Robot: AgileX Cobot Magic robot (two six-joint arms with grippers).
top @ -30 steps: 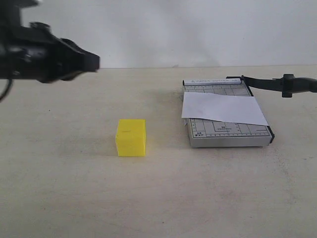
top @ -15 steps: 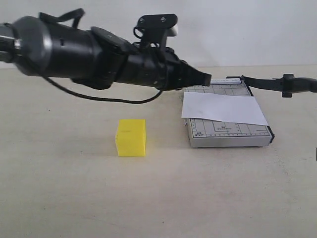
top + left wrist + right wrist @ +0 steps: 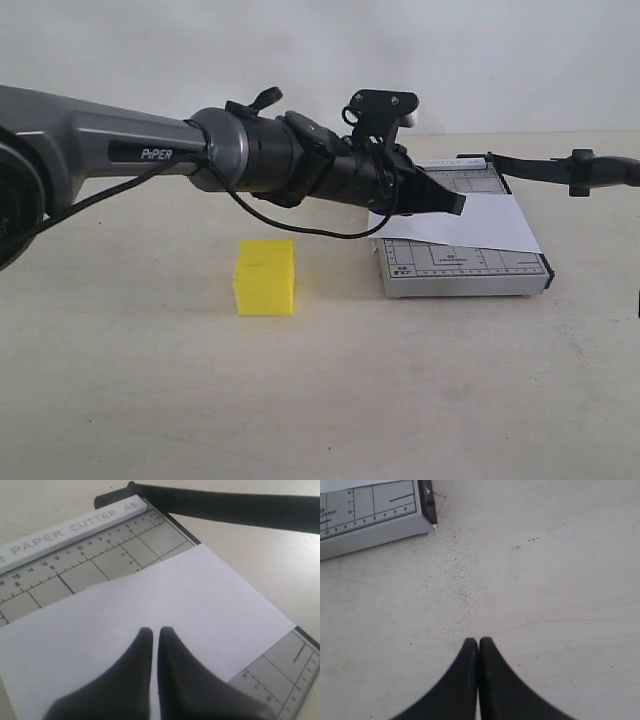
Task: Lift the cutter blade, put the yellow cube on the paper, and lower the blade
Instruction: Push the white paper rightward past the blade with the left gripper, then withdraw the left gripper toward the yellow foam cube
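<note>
With the left gripper [image 3: 154,631] pinched to a thin slit, empty, over the paper [image 3: 150,615] on the grey base [image 3: 75,565] beside the raised cutter blade [image 3: 240,507]; only from outside, the yellow cube [image 3: 265,277] on the table [image 3: 120,380] left of the base; only at its own wrist, the right gripper [image 3: 478,641] pressed together above the tabletop.

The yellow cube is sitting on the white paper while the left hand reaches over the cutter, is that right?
Not quite. The exterior view shows the yellow cube on the table, apart from the cutter, not on the paper. The left hand does reach over the cutter.
</note>
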